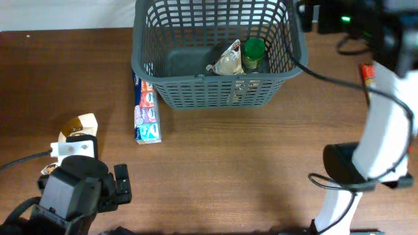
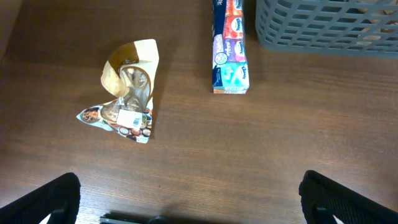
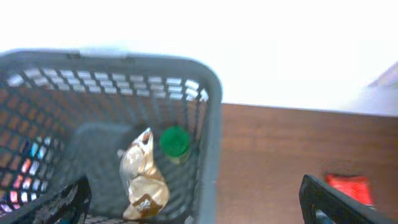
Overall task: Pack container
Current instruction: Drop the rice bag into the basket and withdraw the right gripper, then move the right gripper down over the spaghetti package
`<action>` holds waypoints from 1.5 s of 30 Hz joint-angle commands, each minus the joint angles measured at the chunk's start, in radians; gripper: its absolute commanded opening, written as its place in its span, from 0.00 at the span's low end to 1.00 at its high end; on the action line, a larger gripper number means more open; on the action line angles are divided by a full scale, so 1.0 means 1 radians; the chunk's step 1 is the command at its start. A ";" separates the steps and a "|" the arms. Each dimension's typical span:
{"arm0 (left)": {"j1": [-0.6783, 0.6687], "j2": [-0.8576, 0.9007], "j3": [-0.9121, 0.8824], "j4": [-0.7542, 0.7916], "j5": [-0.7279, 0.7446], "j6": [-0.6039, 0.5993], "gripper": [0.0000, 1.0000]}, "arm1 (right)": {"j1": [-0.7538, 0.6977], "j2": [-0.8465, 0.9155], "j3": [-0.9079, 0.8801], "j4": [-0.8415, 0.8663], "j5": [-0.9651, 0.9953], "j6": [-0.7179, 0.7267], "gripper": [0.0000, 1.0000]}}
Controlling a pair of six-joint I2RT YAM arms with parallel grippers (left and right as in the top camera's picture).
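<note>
The dark grey slotted basket [image 1: 215, 91] stands at the table's back centre. It holds a gold crumpled pouch [image 1: 228, 60] and a green-lidded jar [image 1: 253, 52], both seen in the right wrist view too, the pouch [image 3: 143, 177] beside the jar [image 3: 175, 142]. My right gripper [image 3: 199, 205] is open and empty, high over the basket's right rim [image 3: 211, 124]. My left gripper [image 2: 186, 205] is open and empty above bare table at the front left. A crumpled brown-and-white snack bag [image 2: 127, 93] and a long tissue pack [image 2: 230, 46] lie ahead of it.
The tissue pack [image 1: 147, 111] lies against the basket's left wall. The snack bag [image 1: 78, 127] is at the left, close to my left arm. A red packet [image 1: 368, 75] lies right of the basket, under my right arm. Cables trail at the right.
</note>
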 commanded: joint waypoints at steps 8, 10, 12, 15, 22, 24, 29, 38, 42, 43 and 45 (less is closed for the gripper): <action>0.006 0.002 -0.003 0.000 0.003 0.013 1.00 | -0.246 -0.110 0.019 -0.097 0.069 0.018 0.99; 0.006 0.002 -0.003 0.000 0.003 0.013 1.00 | -0.305 -0.113 0.004 -0.097 0.062 0.021 0.99; 0.006 0.002 -0.003 0.000 0.003 0.013 1.00 | -0.347 -0.113 -0.018 -0.097 0.063 0.021 0.99; 0.006 0.002 -0.003 0.000 0.003 0.013 1.00 | -0.429 -0.113 -0.124 -0.097 0.034 0.021 0.99; 0.006 0.002 -0.003 0.000 0.003 0.013 1.00 | -0.579 -0.108 -0.626 -0.042 0.031 -0.014 0.99; 0.006 0.002 -0.003 0.000 0.003 0.012 1.00 | -0.599 -0.108 -0.745 0.021 0.050 -0.014 0.99; 0.006 0.002 -0.003 0.000 0.004 0.012 1.00 | -0.638 -0.108 -1.002 0.178 0.162 -0.014 0.99; 0.006 0.002 -0.003 0.000 0.019 0.013 0.99 | -0.670 -0.107 -1.226 0.437 0.201 -0.080 0.99; 0.006 0.002 -0.003 0.000 0.019 0.013 1.00 | -0.670 -0.105 -1.249 0.484 0.040 -0.303 0.99; 0.006 0.002 -0.003 0.000 0.019 0.013 1.00 | -0.670 -0.103 -1.249 0.486 0.029 -0.336 0.99; 0.006 0.002 -0.003 0.000 0.019 0.013 1.00 | -0.670 -0.098 -1.249 0.499 0.027 -0.398 0.99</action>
